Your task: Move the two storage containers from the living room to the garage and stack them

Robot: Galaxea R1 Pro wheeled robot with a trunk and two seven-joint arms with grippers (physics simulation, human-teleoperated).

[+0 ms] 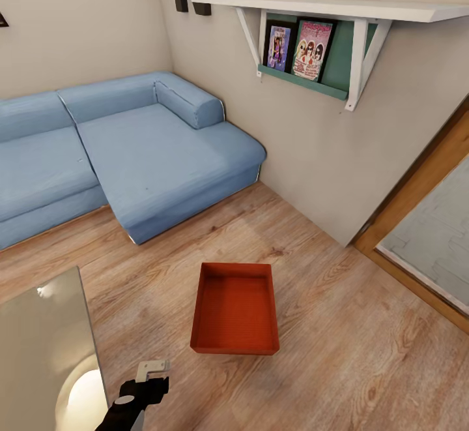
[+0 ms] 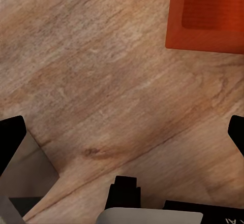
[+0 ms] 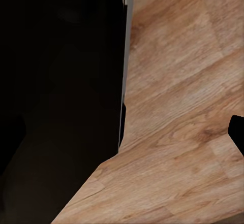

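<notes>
We were barely started: one storage container (image 1: pixel 235 310) lay empty on the living-room plank floor (image 1: pixel 365 366), near the sofa (image 1: pixel 130 157). Our left gripper (image 1: pixel 151 373) hovered beside it, fingers spread, holding nothing.

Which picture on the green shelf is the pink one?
The pink one is the bigger picture with three faces, on the side toward the door; the smaller picture beside it is bluish-purple.
</notes>
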